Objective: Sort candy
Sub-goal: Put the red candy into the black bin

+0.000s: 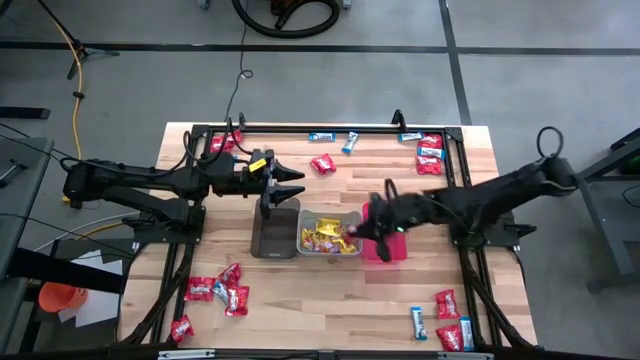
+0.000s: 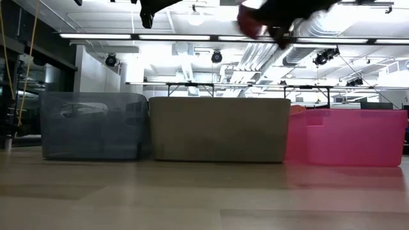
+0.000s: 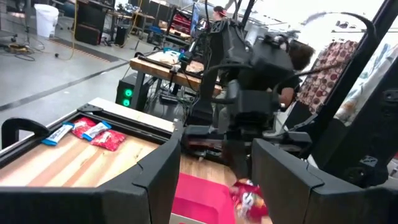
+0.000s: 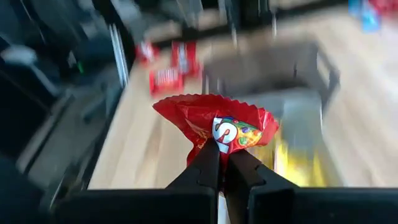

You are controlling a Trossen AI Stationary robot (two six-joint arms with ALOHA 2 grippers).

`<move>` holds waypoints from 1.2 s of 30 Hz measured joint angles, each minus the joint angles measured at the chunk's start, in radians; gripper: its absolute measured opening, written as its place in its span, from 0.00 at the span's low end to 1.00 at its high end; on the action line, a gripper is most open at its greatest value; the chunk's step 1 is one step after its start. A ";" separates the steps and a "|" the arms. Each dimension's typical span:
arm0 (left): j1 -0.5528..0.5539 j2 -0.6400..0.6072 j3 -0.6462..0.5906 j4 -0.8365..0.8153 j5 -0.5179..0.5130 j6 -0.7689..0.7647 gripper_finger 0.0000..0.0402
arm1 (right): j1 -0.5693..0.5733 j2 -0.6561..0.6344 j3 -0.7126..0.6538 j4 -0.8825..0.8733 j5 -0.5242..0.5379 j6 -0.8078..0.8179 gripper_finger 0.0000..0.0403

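Three bins stand side by side mid-table: a dark bin (image 1: 272,235), a middle bin (image 1: 330,240) holding yellow packets, and a pink bin (image 1: 392,250). My right gripper (image 1: 362,228) hangs above the seam between the middle and pink bins, shut on a red candy packet (image 4: 214,121); the low view also shows that packet (image 2: 250,24) high above the bins. My left gripper (image 1: 298,187) hovers open over the dark bin's far end, holding nothing. Loose red packets (image 1: 322,165) and blue-and-white bars (image 1: 322,137) lie flat on the table. My right gripper pinches the red packet between its two fingertips (image 4: 205,163) at the middle of one crinkled edge (image 4: 222,144). The fingers come slanting down from the table's right side. The packet sticks out beyond the fingertips, fanned out and lifted clear of the bins and table.
More red packets lie at the far right (image 1: 430,155), near left (image 1: 215,290) and near right (image 1: 450,320), with blue bars (image 1: 417,320) beside them. A black frame (image 1: 330,127) runs around the table. A person (image 3: 298,56) shows beyond the table in the left wrist view.
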 joint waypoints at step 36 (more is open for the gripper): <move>0.001 0.000 0.000 0.001 -0.008 0.000 0.47 | -0.128 0.636 0.496 0.240 -0.115 -0.182 0.13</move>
